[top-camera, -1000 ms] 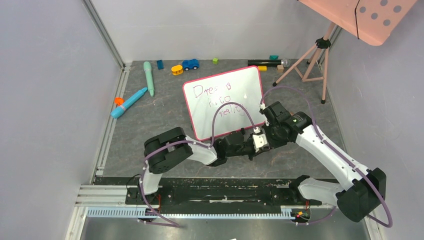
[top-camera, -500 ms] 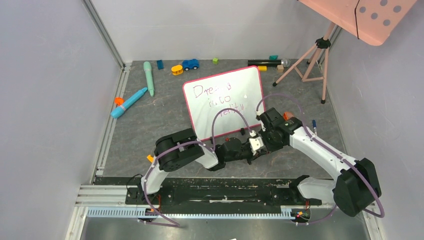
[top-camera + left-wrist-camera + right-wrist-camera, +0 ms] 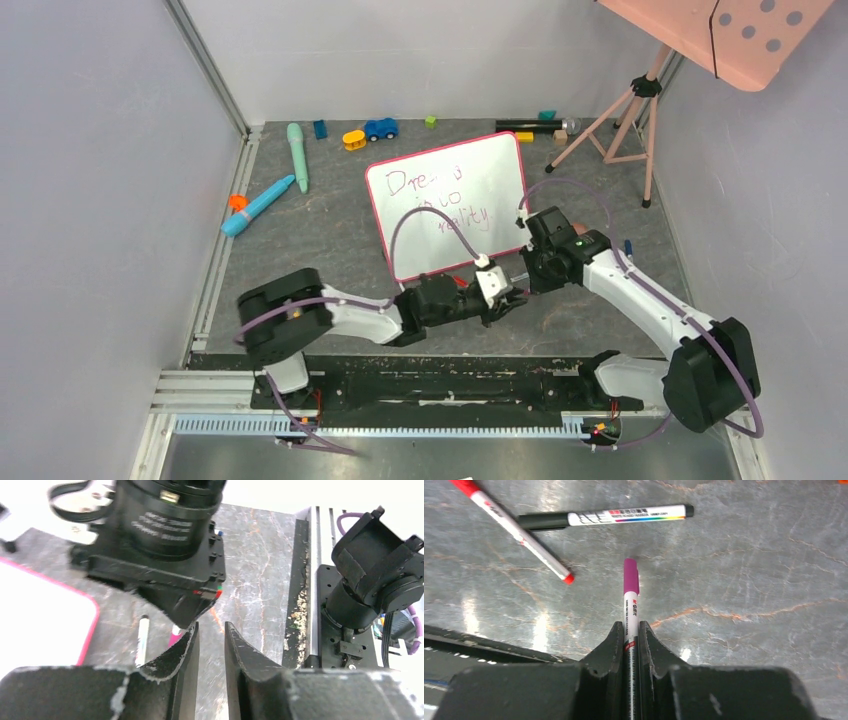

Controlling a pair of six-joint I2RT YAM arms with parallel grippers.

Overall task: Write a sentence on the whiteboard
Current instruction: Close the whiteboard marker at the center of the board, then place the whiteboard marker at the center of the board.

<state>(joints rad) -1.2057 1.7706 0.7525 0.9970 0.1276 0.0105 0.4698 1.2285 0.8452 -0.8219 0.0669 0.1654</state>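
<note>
The whiteboard [image 3: 450,160] with its pink-red frame lies on the dark table, and its corner [image 3: 40,615] shows in the left wrist view. The sentence [image 3: 462,217] is in thin purple handwriting over three lines, partly hidden by a cable. My right gripper [image 3: 631,630] is shut on a white marker whose purple cap [image 3: 631,577] points away over the table. In the top view it [image 3: 522,278] sits off the board's near right corner. My left gripper [image 3: 211,630] faces it from the left, jaws slightly open with nothing between them.
A red marker [image 3: 519,535] and a black-capped marker [image 3: 604,517] lie on the table beyond the purple one. Toys lie along the back: a blue car [image 3: 381,128], a teal pen [image 3: 296,155], a blue pen [image 3: 258,205]. A tripod [image 3: 625,115] stands at the back right.
My left gripper, shut and pressed against the right gripper's marker before, has parted its jaws and drawn back to the left. The left arm's elbow swung left. The right gripper has come down a little.
</note>
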